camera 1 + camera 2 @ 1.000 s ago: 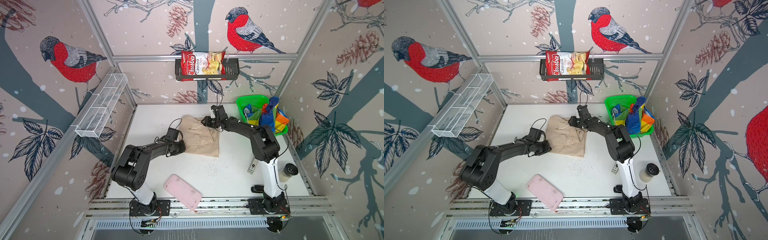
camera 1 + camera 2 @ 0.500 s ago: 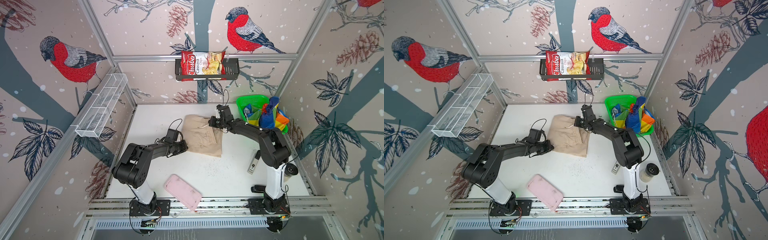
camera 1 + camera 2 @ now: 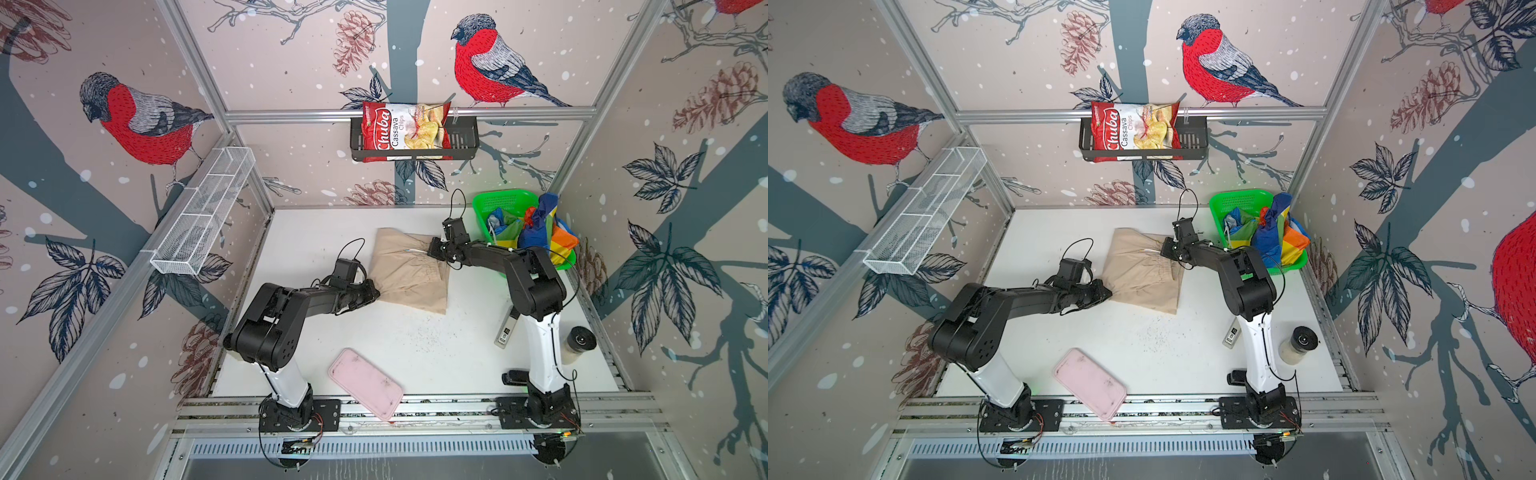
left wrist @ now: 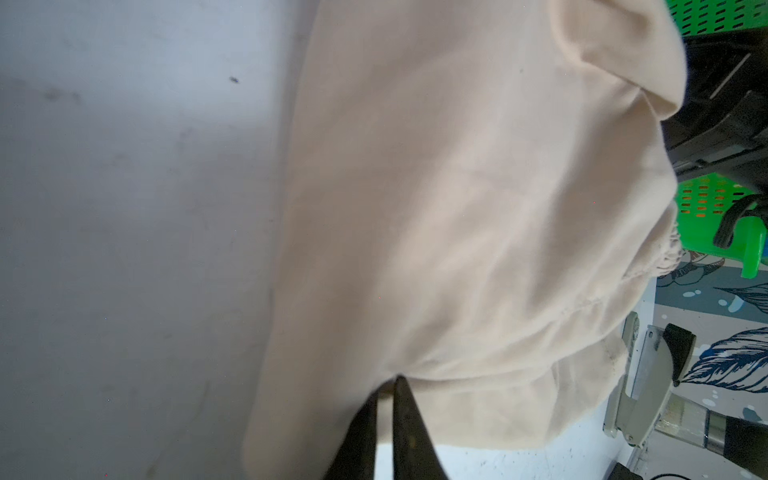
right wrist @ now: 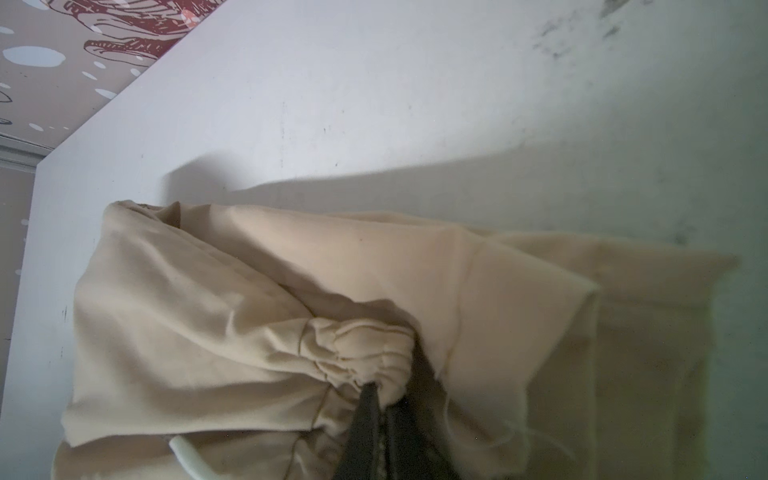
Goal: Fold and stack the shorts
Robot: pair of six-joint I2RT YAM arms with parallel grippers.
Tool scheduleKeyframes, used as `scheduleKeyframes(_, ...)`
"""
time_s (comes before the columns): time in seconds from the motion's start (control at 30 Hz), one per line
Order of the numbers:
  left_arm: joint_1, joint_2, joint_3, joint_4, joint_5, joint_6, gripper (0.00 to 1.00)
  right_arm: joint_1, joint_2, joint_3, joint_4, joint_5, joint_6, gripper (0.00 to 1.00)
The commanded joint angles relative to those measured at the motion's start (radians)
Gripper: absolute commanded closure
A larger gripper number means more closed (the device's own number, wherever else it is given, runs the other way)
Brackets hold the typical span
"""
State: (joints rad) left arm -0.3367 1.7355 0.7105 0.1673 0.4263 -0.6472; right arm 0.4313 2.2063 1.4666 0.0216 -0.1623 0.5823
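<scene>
white table is loaded with: beige shorts mid-table, green basket in far right corner, pink tray over the front edge, grey remote and capped jar at right

red chip bag in wall basket, printed "Chuba Cassava Chips"

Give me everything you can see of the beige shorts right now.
The beige shorts are plain matte cloth, folded over and wrinkled, lying on the white table. The left gripper pinches their near left corner; the right gripper pinches the gathered elastic waistband, which is bunched up. A pale drawstring trails from it.
</scene>
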Motion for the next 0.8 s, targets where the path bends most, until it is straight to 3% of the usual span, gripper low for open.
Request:
scheduleKeyframes(0.0, -0.004, 0.023, -0.043, -0.239, -0.066, -0.013, 0.88, -0.015, 0.001, 0.026, -0.04, 0.071, -0.01, 0.95)
scheduleKeyframes(0.1, -0.032, -0.008, -0.063, -0.208, -0.035, -0.038, 0.87, -0.015, -0.024, 0.086, -0.092, 0.092, -0.067, 0.89)
scheduleKeyframes(0.27, -0.081, -0.191, -0.065, -0.236, -0.097, -0.072, 0.48, -0.015, -0.123, 0.153, -0.174, 0.11, -0.106, 0.76)
scheduleKeyframes(0.3, -0.081, -0.244, -0.064, -0.251, -0.12, -0.079, 0.4, -0.017, -0.147, 0.159, -0.186, 0.122, -0.112, 0.69)
scheduleKeyframes(0.37, -0.081, -0.339, -0.054, -0.29, -0.17, -0.087, 0.32, -0.015, -0.187, 0.162, -0.216, 0.174, -0.114, 0.57)
scheduleKeyframes(0.43, -0.079, -0.432, -0.041, -0.331, -0.217, -0.092, 0.26, -0.014, -0.222, 0.164, -0.255, 0.227, -0.11, 0.52)
scheduleKeyframes(0.57, -0.07, -0.549, -0.036, -0.345, -0.318, -0.081, 0.21, 0.029, -0.287, 0.119, -0.237, 0.223, -0.114, 0.52)
scheduleKeyframes(0.77, -0.002, -0.541, -0.028, -0.306, -0.373, -0.072, 0.34, 0.19, -0.247, 0.185, -0.278, 0.187, -0.177, 0.52)
